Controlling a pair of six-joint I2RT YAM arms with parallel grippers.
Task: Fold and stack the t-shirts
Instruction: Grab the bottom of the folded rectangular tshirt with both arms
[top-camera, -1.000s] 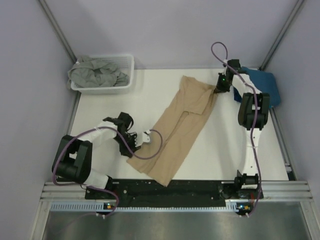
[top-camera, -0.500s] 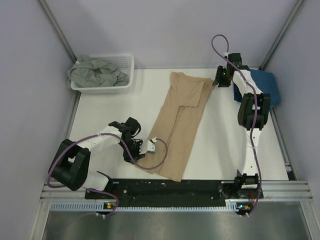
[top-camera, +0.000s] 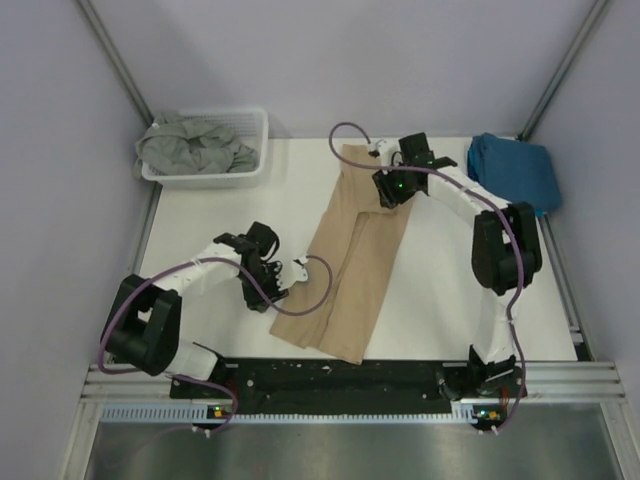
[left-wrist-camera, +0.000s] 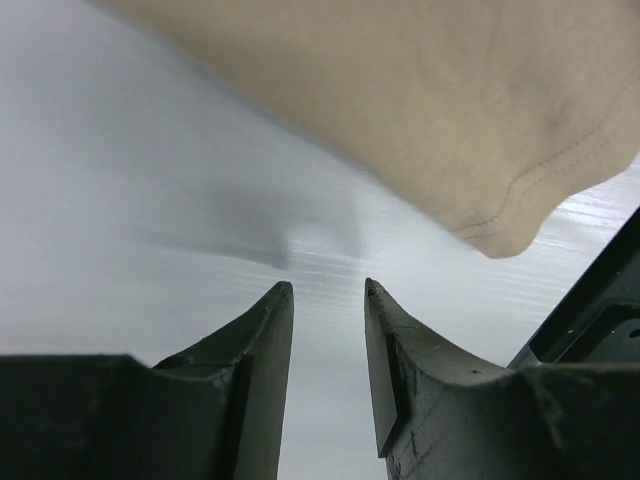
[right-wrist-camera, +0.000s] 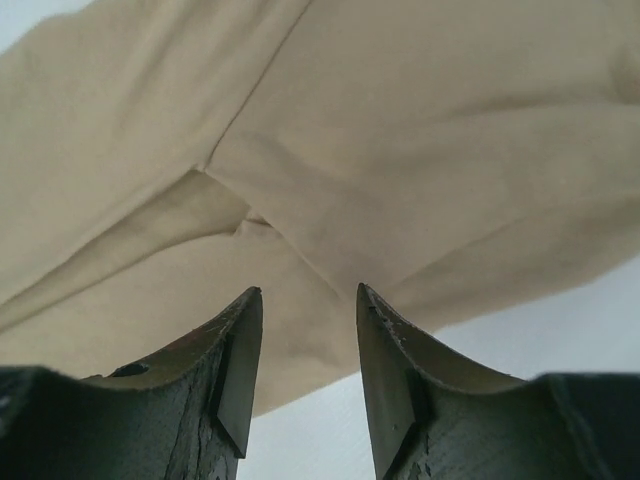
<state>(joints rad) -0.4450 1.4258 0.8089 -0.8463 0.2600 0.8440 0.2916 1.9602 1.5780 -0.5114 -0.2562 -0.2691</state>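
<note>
Jaws of the left gripper (left-wrist-camera: 325, 290) are standing apart, empty, beside the tan t-shirt (top-camera: 350, 275). The right gripper (right-wrist-camera: 305, 292) is hovering over it, also parted.

Tan shirt (top-camera: 350, 262) folded lengthwise into a long strip, lying diagonally mid-table, teal shirt (top-camera: 515, 172) folded at far right corner, grey-green shirt (top-camera: 195, 145) crumpled in basket (top-camera: 256, 130)
</note>
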